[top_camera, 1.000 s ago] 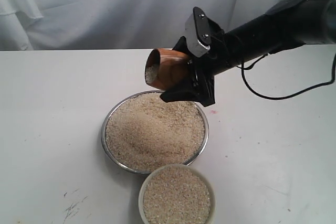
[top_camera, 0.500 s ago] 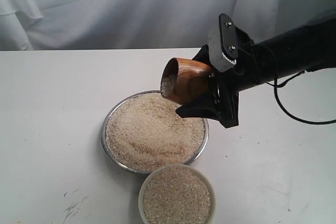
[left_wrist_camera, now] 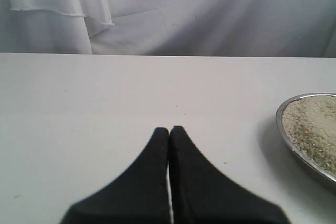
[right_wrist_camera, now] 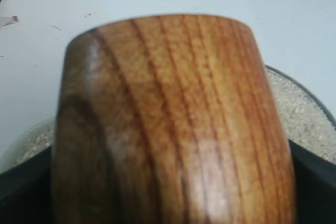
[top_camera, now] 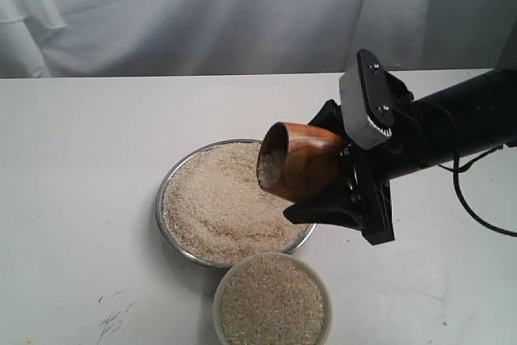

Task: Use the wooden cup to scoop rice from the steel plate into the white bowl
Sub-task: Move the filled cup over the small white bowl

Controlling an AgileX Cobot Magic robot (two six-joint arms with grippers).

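From where I stand, the right gripper [top_camera: 313, 163] is clamped on the wooden cup [top_camera: 300, 169], its 2 black jaws pressed against opposite sides of the wood. The cup lies nearly on its side with its mouth facing across the table [top_camera: 73, 199]. A small load of rice [top_camera: 272, 166] sits inside the mouth, and I see no grains falling. The cup hangs clear above the right part of the steel plate [top_camera: 161, 199], not touching the grain heaped in it. The right wrist view is almost filled by the cup's ringed wood, with the plate's rim just behind it. The white bowl [top_camera: 220, 287] sits at the plate's near edge, just beside the rim, and I cannot tell whether the 2 touch. It is already filled with grain close to its brim, so I judge much of the job done. The plate holds plenty more, though. This scoop looks filled and lifted but not yet delivered. What remains is to carry the cup over the bowl and tip it without spilling onto the table. The left gripper [left_wrist_camera: 169, 130] hangs over bare table beside the plate, its jaws pressed together on nothing.
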